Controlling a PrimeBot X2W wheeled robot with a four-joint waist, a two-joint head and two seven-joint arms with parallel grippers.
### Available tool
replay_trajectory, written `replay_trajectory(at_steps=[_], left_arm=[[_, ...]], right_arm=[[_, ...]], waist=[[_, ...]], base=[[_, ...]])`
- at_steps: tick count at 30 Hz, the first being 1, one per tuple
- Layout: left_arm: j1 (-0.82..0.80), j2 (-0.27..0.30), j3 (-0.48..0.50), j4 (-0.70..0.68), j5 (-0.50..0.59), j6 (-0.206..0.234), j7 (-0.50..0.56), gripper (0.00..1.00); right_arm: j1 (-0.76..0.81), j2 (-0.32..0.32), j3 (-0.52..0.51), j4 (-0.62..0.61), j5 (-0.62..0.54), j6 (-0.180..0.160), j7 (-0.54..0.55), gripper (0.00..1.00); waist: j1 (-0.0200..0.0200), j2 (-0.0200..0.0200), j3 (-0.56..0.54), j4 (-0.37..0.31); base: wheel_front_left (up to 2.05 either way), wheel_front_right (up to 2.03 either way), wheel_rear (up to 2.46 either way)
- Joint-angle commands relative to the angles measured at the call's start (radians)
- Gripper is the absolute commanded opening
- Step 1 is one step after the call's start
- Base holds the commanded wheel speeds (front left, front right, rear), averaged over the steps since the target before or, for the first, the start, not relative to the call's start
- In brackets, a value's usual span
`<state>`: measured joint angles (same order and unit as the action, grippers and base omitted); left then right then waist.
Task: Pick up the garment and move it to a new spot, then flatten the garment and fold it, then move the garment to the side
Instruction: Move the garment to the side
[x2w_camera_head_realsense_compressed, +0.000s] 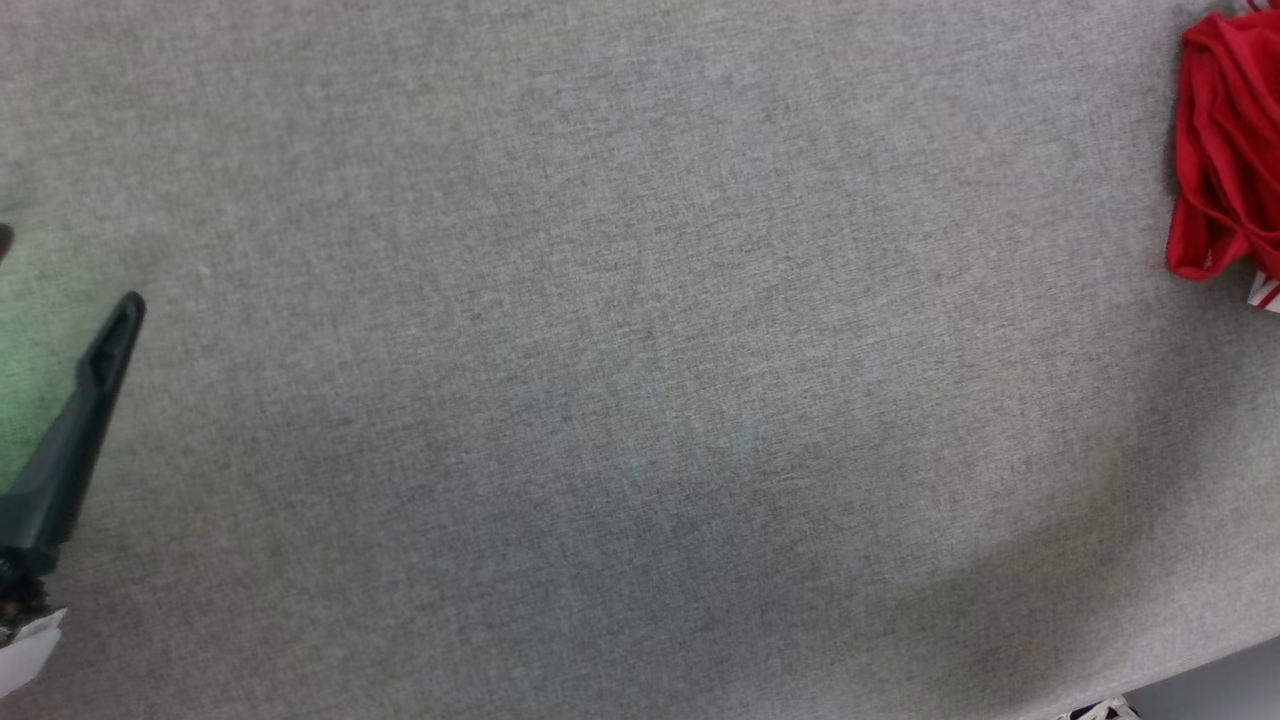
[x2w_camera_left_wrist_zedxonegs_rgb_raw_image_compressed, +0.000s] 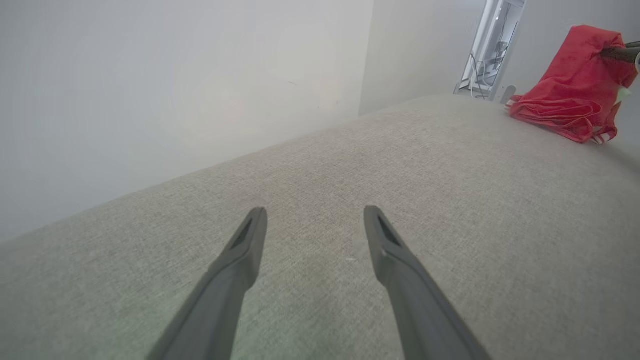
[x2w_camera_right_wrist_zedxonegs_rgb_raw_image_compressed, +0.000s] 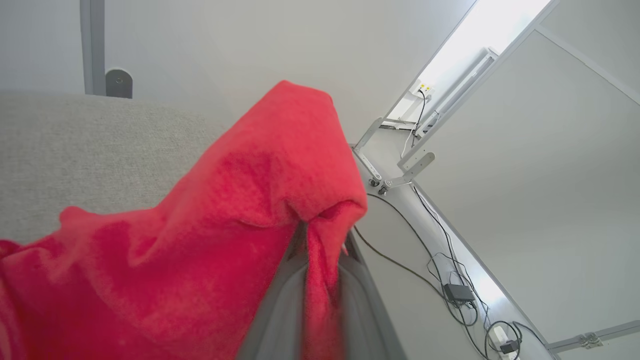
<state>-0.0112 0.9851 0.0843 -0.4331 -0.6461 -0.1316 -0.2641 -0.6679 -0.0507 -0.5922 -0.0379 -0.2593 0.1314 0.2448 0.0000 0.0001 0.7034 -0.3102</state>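
Where right tool (x2w_camera_right_wrist_zedxonegs_rgb_raw_image_compressed: 322, 242) clamps — garment (x2w_camera_right_wrist_zedxonegs_rgb_raw_image_compressed: 235, 200) peaks

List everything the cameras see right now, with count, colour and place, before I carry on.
garment: one, red with a little red-white striped trim, bunched at the table's right edge, one fold held up
table: one, grey fabric top, beneath the left gripper
wall: one, white, behind the table
cables: several, black, on the floor beyond the table
adapter: one, black, among the cables
left gripper: one, dark fingers, open and holding nothing, over the table's left side
right gripper: one, dark fingers, shut on the garment's raised fold
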Motion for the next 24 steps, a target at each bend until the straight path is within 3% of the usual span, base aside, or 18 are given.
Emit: replay_trajectory(at_steps=[1, 4, 7, 8, 10, 11, 12, 24], left_arm=[[0.006, 0.001, 0.006, -0.002, -0.006, 0.002, 0.001, 1.0], [0.01, -0.003, 0.012, -0.002, -0.007, 0.002, 0.001, 1.0], [0.014, -0.002, 0.018, -0.003, -0.006, 0.002, 0.001, 1.0], [0.014, -0.002, 0.02, -0.004, -0.007, 0.002, 0.001, 1.0], [0.011, -0.002, 0.019, -0.005, -0.009, 0.002, 0.001, 1.0], [0.008, -0.003, 0.018, -0.005, -0.01, 0.002, 0.001, 1.0], [0.006, -0.004, 0.018, -0.005, -0.012, 0.002, 0.001, 1.0], [-0.04, -0.057, -0.014, 0.02, -0.024, 0.002, 0.001, 1.0]], right_arm=[[-0.006, 0.0, -0.007, 0.005, -0.016, -0.002, -0.002, 0.0], [-0.006, 0.001, 0.001, 0.025, -0.048, -0.002, 0.025, 0.03], [-0.016, 0.0, 0.013, 0.043, -0.048, -0.002, 0.018, 0.4], [-0.018, 0.0, 0.019, 0.048, -0.051, -0.002, 0.014, 0.48], [-0.022, 0.0, 0.027, 0.058, -0.06, -0.002, 0.011, 0.8], [-0.02, 0.001, 0.033, 0.062, -0.068, -0.002, 0.01, 0.86], [-0.016, 0.001, 0.04, 0.066, -0.082, -0.002, 0.014, 1.0], [-0.041, 0.0, -0.001, 0.069, -0.063, -0.002, -0.013, 1.0]], waist=[[0.0, -0.0001, 0.004, 0.003], [0.0, -0.0001, 0.009, 0.003], [0.0, -0.0001, 0.014, 0.002], [0.0, -0.0001, 0.015, 0.002], [0.0, -0.0001, 0.018, 0.004], [0.0, -0.0001, 0.019, 0.005], [0.0, -0.0001, 0.019, 0.006], [0.0, -0.0001, -0.029, 0.051]], base=[[0.0, 0.0, 0.0], [0.0, 0.0, 0.0], [0.0, 0.0, 0.0], [0.0, 0.0, 0.0], [0.0, 0.0, 0.0], [0.0, 0.0, 0.0], [0.0, 0.0, 0.0], [0.0, 0.0, 0.0]])
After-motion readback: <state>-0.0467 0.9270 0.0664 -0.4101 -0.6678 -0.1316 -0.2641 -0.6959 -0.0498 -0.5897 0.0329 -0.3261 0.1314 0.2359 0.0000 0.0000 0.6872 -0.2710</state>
